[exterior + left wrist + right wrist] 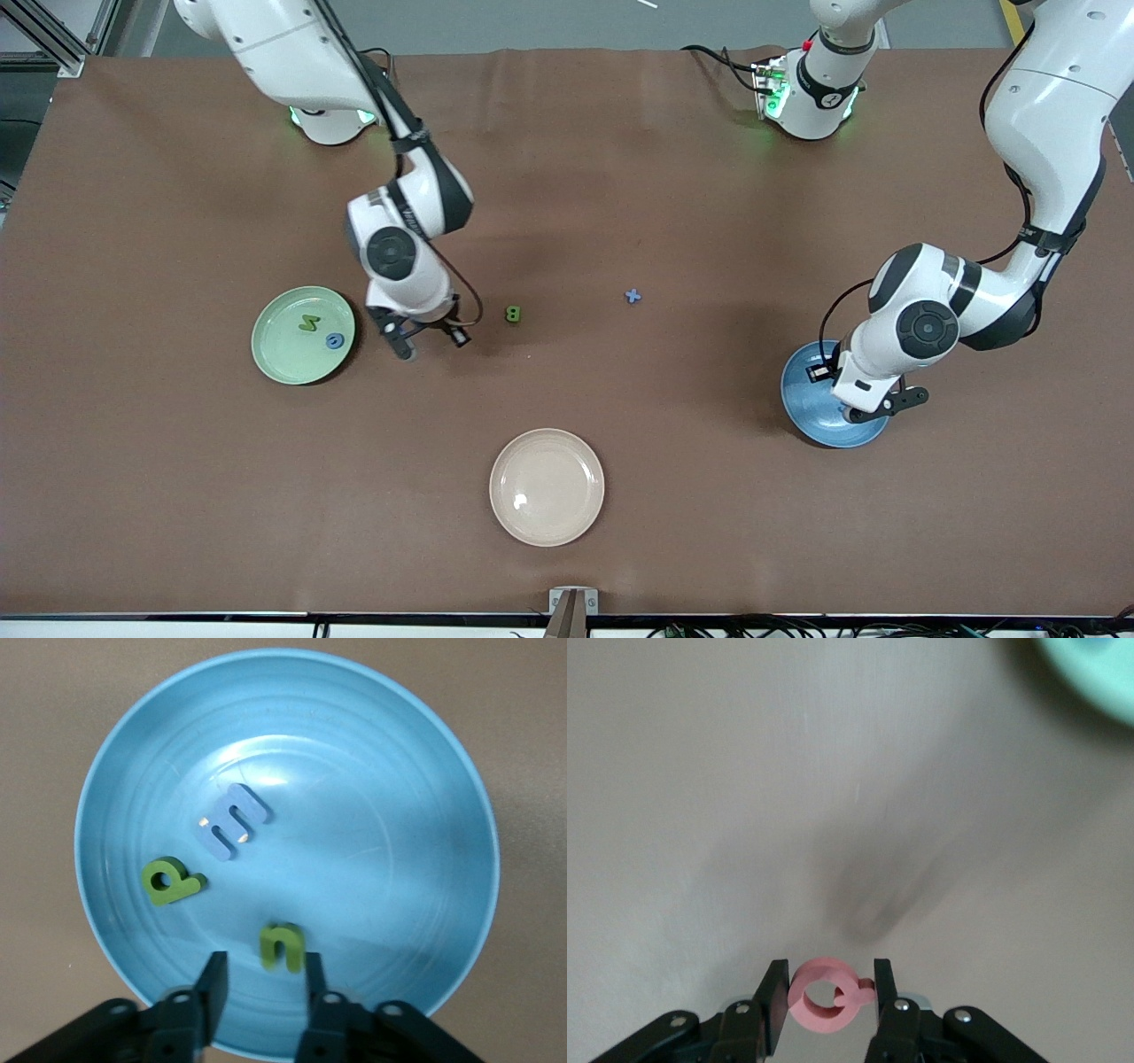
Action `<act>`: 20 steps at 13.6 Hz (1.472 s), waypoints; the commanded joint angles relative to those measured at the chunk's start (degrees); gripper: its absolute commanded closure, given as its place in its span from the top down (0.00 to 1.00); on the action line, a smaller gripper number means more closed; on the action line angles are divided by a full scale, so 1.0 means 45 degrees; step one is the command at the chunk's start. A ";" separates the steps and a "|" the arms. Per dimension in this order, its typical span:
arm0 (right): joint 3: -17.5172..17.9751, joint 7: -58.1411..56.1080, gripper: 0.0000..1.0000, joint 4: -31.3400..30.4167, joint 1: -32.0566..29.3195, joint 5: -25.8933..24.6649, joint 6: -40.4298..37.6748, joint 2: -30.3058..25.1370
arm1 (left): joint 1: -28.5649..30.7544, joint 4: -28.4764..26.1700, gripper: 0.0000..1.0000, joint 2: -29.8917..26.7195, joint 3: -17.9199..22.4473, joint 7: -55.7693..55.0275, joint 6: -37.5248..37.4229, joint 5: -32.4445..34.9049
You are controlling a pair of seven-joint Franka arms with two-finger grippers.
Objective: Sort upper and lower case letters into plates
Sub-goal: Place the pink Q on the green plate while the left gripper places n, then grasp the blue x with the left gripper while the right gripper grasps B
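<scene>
My right gripper [828, 992] is shut on a pinkish red ring-shaped letter [824, 997]. In the front view it [427, 335] hangs over the table between the pale green plate [275, 354] and a green B [513, 314]. That plate holds a green letter [308, 323] and a blue o [334, 340], and its edge shows in the right wrist view [1090, 682]. My left gripper [263, 970] is open over the blue plate [399, 815], also in the front view [802, 390]. In the plate lie a blue m [232, 819], a green p-like letter [171, 881] and a green n [282, 946] beside one fingertip. A blue x [633, 296] lies mid-table.
A cream-beige plate [547, 486] sits nearer the front camera, mid-table. The brown table mat [567, 177] covers the whole surface. The left arm's elbow [974, 301] hangs over the table beside the blue plate.
</scene>
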 commanded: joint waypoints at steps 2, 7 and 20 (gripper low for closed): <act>0.0229 -0.4684 0.00 -0.1604 -0.2482 -0.0048 -0.0028 -0.1583 | -0.0058 -0.0190 1.00 -0.0336 -0.0283 -0.0064 -0.0112 0.0131; 0.0229 -1.0137 0.00 -0.1743 -0.5569 -0.0048 0.0245 -0.1448 | -0.0932 -0.0483 1.00 -0.0240 -0.1846 -0.3453 -0.0132 0.0033; 0.0346 -1.2061 0.72 -0.1665 -0.6258 0.0167 0.1028 -0.0081 | -0.4783 -0.1966 0.81 0.0424 -0.1750 -0.9866 0.3205 0.1220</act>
